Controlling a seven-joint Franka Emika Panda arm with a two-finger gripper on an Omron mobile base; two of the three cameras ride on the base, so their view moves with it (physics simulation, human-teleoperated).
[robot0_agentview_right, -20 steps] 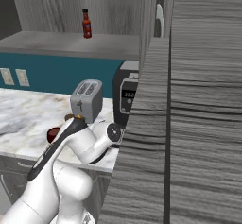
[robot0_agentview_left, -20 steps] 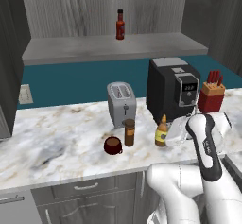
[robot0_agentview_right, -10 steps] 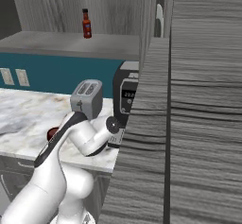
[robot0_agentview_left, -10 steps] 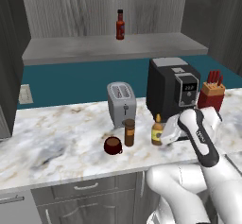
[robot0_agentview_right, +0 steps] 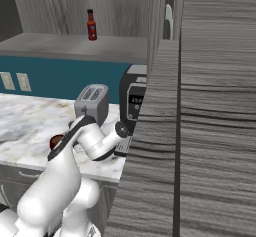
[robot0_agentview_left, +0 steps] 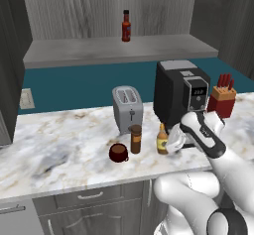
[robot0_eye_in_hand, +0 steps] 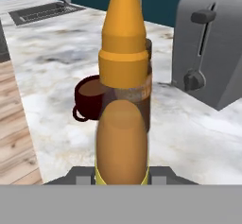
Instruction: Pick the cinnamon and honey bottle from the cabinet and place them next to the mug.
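The honey bottle [robot0_agentview_left: 161, 140] stands upright just right of the brown cinnamon [robot0_agentview_left: 135, 139] jar, and the dark red mug [robot0_agentview_left: 118, 152] sits left of the jar on the marble counter. My gripper [robot0_agentview_left: 168, 143] reaches in from the right and is shut on the bottle's lower body. In the hand view the honey bottle [robot0_eye_in_hand: 122, 100] stands close and upright between my gripper [robot0_eye_in_hand: 122, 176] fingers, with the mug [robot0_eye_in_hand: 90, 96] and part of the cinnamon [robot0_eye_in_hand: 148, 93] behind it. I cannot tell whether the bottle's base touches the counter. The grey cabinet [robot0_agentview_left: 114, 48] ledge runs above.
A slim red bottle [robot0_agentview_left: 126, 26] stands on the cabinet ledge. A grey toaster [robot0_agentview_left: 127, 109] is behind the jar, a black coffee machine [robot0_agentview_left: 178, 92] right of it, and a knife block [robot0_agentview_left: 222, 99] further right. A cabinet side [robot0_agentview_right: 200, 131] looms close in the right base view.
My gripper has carried the honey bottle a little to the left, closer to the cinnamon jar. The jar and the mug have not moved.
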